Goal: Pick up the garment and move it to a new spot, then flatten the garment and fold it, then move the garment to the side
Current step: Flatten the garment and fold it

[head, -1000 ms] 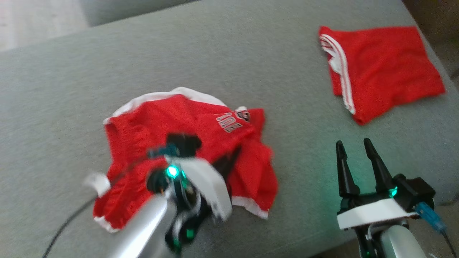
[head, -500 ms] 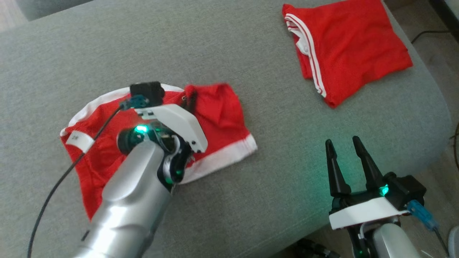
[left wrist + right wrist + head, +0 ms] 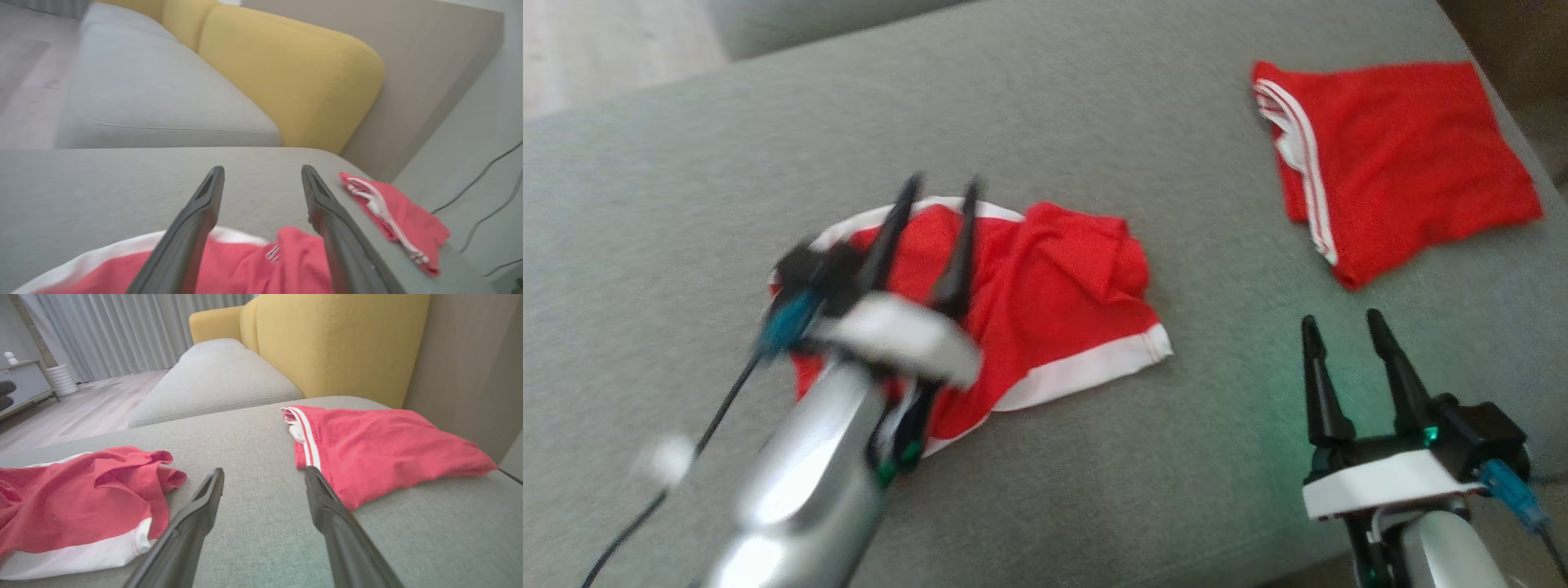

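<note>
The left gripper [image 3: 943,184] hovers over the garment [image 3: 1062,286] with its fingers apart, gripping nothing. The garment, red with a white hem, lies crumpled left of centre on the grey cushion [image 3: 1094,122]. The right gripper [image 3: 1341,320] is spread over bare cushion. A folded red cloth [image 3: 1405,155] lies at the far right.

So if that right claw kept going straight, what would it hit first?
Probably the folded red garment: its striped edge lies just ahead of the right gripper, though bare grey cushion shows between the fingers. Depth is unclear.
</note>
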`<state>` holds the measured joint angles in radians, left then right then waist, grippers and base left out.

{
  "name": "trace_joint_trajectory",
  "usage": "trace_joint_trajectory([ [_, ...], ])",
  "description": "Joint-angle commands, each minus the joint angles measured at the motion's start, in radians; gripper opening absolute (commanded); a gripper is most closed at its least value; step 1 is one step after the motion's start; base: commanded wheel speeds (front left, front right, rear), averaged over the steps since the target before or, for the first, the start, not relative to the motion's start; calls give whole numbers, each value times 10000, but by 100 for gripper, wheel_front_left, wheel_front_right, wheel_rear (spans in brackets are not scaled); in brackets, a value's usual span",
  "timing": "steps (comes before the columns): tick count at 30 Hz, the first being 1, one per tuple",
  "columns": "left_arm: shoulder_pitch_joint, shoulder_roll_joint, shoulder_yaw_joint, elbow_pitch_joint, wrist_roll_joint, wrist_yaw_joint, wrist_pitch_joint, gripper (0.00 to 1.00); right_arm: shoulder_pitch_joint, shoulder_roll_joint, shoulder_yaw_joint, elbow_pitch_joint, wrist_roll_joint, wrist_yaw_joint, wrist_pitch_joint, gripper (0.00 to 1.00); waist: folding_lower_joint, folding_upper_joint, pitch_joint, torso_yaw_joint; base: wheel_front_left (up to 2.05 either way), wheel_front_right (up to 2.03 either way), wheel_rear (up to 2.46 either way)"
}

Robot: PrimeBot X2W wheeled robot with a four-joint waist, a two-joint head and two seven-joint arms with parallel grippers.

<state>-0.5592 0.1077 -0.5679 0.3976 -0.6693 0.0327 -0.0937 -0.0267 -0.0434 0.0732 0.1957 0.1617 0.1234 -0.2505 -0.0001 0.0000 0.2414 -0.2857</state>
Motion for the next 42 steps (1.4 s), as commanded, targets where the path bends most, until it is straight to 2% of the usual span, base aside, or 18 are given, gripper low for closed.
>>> trace_joint_trajectory([
  [1,439,573,399,-599,162,119,-301,100,25,-68,102,-373,-122,73,-113,100,1,0,-511,547,0,0,0],
  [4,1614,1284,652,-1466,301,435,-795,100,185,-68,-85,-447,-257,73,-113,100,1,0,-800,948,0,0,0],
  [7,2704,1747,966,-2169,251,562,-1220,100,335,-68,-263,-481,-387,73,-113,100,1,0,-990,1343,0,0,0],
  [11,3993,1945,1498,-2757,318,681,-1603,100,484,-68,-440,-467,-520,73,-113,100,1,0,-1200,1795,0,0,0],
  [14,4800,1870,2016,-3053,630,586,-1669,100,581,-68,-574,-466,-634,73,-113,100,1,0,-1354,2124,0,0,0],
  [17,5573,1590,2737,-3320,1289,283,-1676,100,694,-68,-668,-451,-787,73,-113,100,1,0,-1536,2423,0,0,0],
  [23,6863,961,4267,-3033,2694,-814,-1679,100,936,-68,-784,-297,-864,73,-113,100,1,0,-2019,2775,0,0,0],
  [27,7455,527,4973,-2692,3391,-1304,-1679,100,1187,-68,-758,-187,-756,73,-113,100,1,0,-2250,2782,0,0,0],
  [30,7795,190,5494,-2571,3765,-1510,-1680,100,1301,-68,-705,-191,-630,73,-113,100,1,0,-2352,2679,0,0,0],
  [34,7934,18,5792,-2582,3953,-1603,-1680,100,1361,-68,-665,-203,-566,73,-113,100,1,0,-2427,2642,0,0,0],
  [42,7963,-45,5770,-2604,3926,-1630,-1680,100,1354,-68,-556,-185,-542,73,-113,100,1,0,-2482,2608,0,0,0],
])
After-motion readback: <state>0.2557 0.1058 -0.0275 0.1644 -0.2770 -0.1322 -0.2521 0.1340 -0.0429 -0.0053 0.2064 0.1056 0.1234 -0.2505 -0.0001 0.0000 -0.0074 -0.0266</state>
